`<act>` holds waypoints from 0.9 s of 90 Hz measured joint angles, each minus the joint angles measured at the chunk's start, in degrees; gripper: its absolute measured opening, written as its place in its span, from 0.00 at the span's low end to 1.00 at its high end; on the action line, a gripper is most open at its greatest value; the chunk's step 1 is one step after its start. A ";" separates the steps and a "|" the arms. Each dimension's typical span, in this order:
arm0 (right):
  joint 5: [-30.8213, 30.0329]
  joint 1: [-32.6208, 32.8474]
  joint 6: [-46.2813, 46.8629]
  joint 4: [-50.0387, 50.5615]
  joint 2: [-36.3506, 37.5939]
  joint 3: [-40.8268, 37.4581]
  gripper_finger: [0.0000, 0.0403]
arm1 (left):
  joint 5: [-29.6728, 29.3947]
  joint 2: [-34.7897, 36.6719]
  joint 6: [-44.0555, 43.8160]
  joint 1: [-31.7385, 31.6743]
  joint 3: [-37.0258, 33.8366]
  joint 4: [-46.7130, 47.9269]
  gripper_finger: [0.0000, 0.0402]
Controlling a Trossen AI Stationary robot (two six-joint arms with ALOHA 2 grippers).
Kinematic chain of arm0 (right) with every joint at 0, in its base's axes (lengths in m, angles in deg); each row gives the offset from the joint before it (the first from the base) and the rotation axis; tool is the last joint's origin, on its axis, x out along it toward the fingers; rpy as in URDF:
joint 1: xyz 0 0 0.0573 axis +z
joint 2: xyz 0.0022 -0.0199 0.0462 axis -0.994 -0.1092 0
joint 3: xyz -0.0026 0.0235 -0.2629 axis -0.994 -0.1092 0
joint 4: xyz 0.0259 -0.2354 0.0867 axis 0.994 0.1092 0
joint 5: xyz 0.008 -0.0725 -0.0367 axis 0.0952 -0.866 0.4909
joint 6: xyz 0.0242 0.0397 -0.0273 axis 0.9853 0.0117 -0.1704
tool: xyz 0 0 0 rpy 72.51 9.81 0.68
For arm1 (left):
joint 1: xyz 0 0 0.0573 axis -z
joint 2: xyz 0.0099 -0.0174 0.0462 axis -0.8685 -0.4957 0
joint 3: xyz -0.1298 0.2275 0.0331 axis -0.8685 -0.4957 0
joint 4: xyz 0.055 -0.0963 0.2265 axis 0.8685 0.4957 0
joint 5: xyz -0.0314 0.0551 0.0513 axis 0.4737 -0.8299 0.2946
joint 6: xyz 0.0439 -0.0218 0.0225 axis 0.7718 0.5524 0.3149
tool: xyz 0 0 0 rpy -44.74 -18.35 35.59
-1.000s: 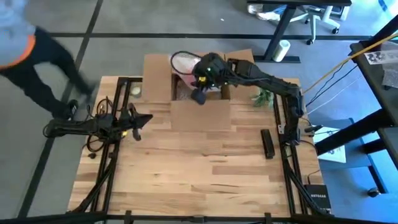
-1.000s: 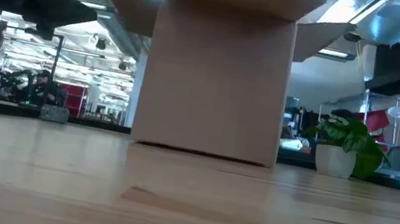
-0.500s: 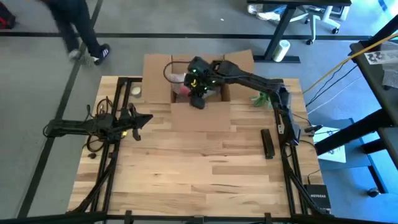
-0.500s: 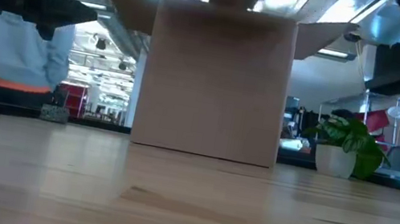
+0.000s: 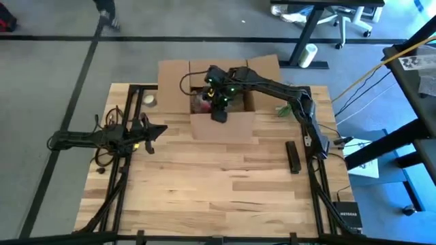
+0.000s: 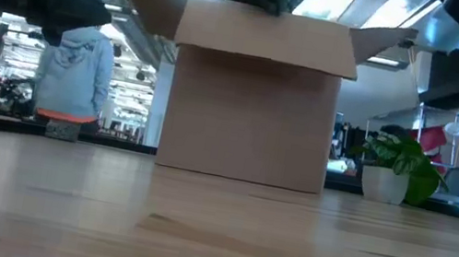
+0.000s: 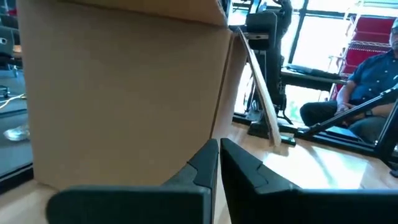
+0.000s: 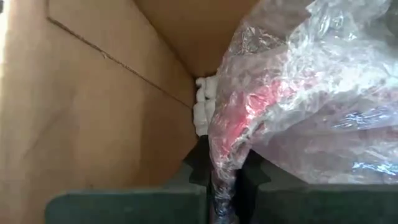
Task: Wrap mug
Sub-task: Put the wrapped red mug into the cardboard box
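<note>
The right gripper (image 8: 224,180) is down inside the open box (image 5: 221,126) at the back of the table (image 5: 218,190), and its fingers are pinched tight on the bubble wrap (image 8: 298,93) around the red mug (image 8: 249,115). The wrapped mug sits in the box next to some white packing bits (image 8: 204,106). The left gripper (image 7: 219,163) waits over the left side of the table with its fingers pressed together, holding nothing.

Bubble wrap (image 8: 292,93) hides the red mug inside the box (image 5: 221,126); box walls conceal it from the low view.
</note>
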 joint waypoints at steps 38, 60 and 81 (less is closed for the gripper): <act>-3.36 -0.14 -0.45 -5.57 3.38 -0.35 0.32 | 0.04 0.00 0.00 0.00 0.00 0.00 0.00; -1.54 -0.18 1.09 -4.56 3.46 -0.35 0.33 | 0.02 0.00 -0.01 0.00 0.00 0.00 0.00; 1.08 -0.18 2.95 -5.18 5.33 0.49 0.34 | 0.04 0.00 0.00 0.01 0.00 0.00 0.00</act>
